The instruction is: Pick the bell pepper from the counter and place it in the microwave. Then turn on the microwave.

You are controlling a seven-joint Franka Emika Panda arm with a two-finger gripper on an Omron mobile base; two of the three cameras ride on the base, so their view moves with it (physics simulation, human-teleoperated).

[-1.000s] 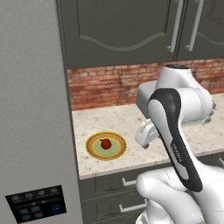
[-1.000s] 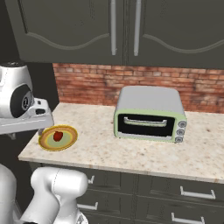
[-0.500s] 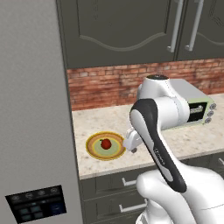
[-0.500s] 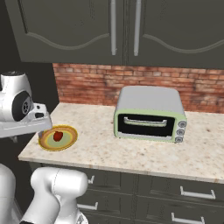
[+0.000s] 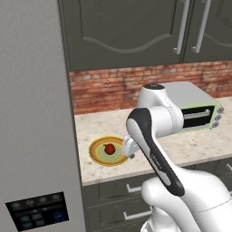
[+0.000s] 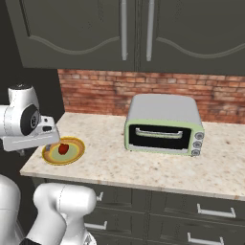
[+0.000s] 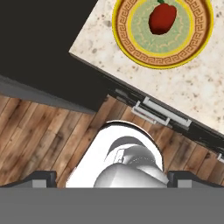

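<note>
The bell pepper (image 5: pixel 109 148) (image 6: pixel 63 148) (image 7: pixel 162 17) is a small glossy red vegetable lying in the middle of a round yellow-green plate (image 5: pixel 97 156) (image 6: pixel 76 154) (image 7: pixel 131 48). The plate sits on the beige speckled counter (image 5: pixel 190 145) (image 6: pixel 143 165) (image 7: pixel 192 92), near its front left corner. My gripper (image 7: pixel 113 177) points down and is open, its fingertips (image 7: pixel 41 177) wide apart with nothing between them. It hangs over the counter's front edge, short of the plate. The hand (image 5: pixel 129 147) is just right of the plate. The microwave is out of view.
A pale-green-trimmed toaster oven (image 5: pixel 195 108) (image 6: pixel 162 127) stands on the counter to the right, before a red brick wall (image 6: pixel 143 91). A tall grey panel (image 5: pixel 31 113) with a dark keypad (image 5: pixel 38 212) rises left of the counter. Drawers with silver handles (image 7: pixel 162 113) lie below, above wooden floor (image 7: pixel 39 140).
The arm has shifted slightly left and down, bringing the hand from a little farther right and higher to just beside the plate. The jaws stayed open. Pepper and plate have not moved.
</note>
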